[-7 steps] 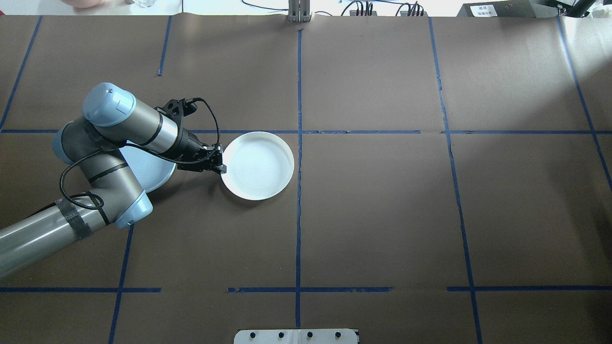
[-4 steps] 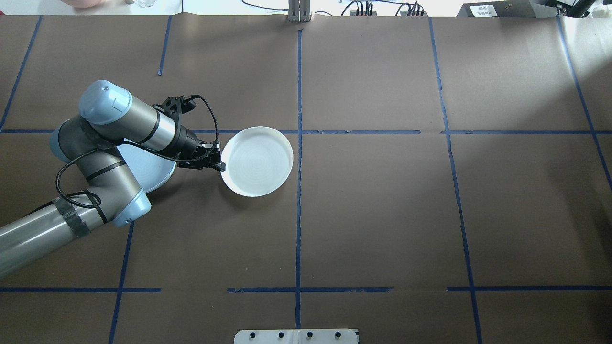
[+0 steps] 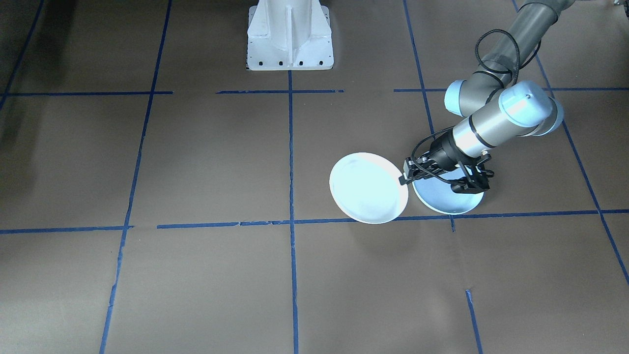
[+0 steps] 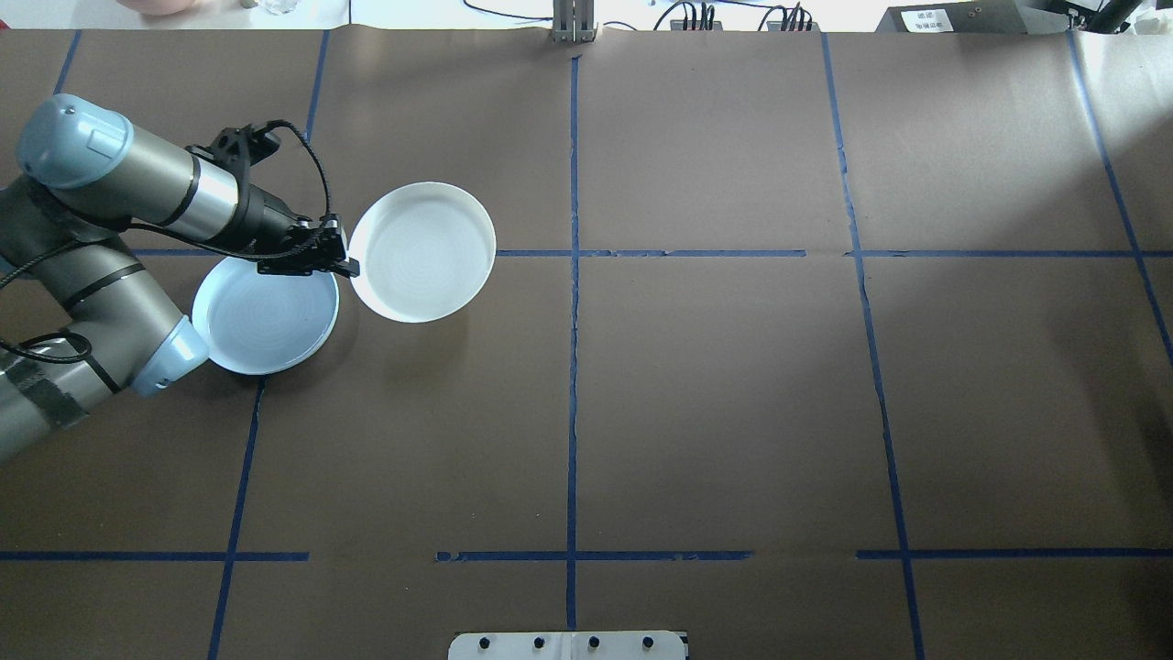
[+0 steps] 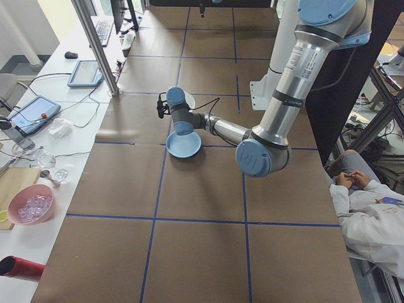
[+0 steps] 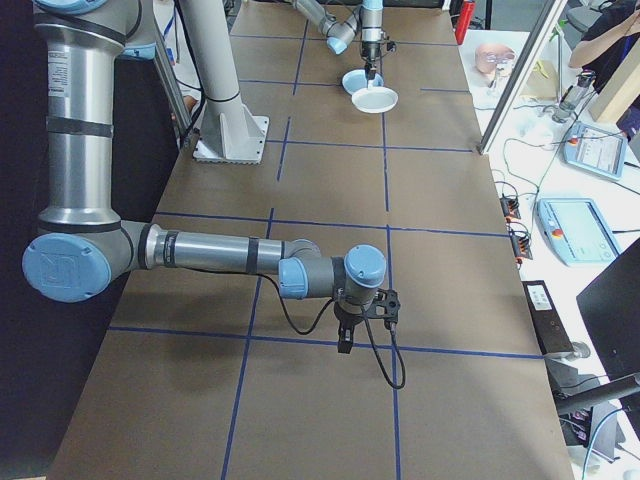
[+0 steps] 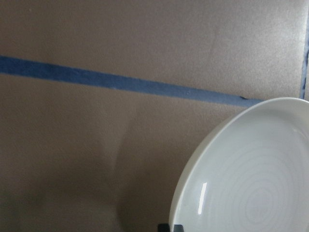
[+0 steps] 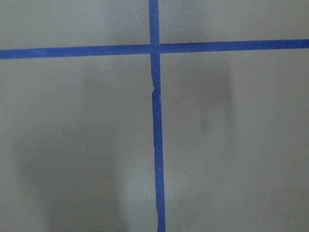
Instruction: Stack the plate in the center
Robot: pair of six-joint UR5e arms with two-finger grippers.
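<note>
Two plates: the left gripper (image 4: 346,266) has its jaws clamped on the white plate (image 4: 423,251), raised at three o'clock of the bluish plate (image 4: 261,321); right gripper's (image 6: 346,338) jaws unreadable.

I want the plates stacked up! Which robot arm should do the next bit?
Left. Its gripper already holds the white plate by the rim, beside the bluish plate. The right arm is far off.

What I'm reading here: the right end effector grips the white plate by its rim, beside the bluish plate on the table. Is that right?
Not quite. It is the left end effector that grips the white plate by its rim, not the right. The overhead exterior view shows that arm coming in from the left. The rest holds: the plate is beside the bluish plate on the table.
</note>
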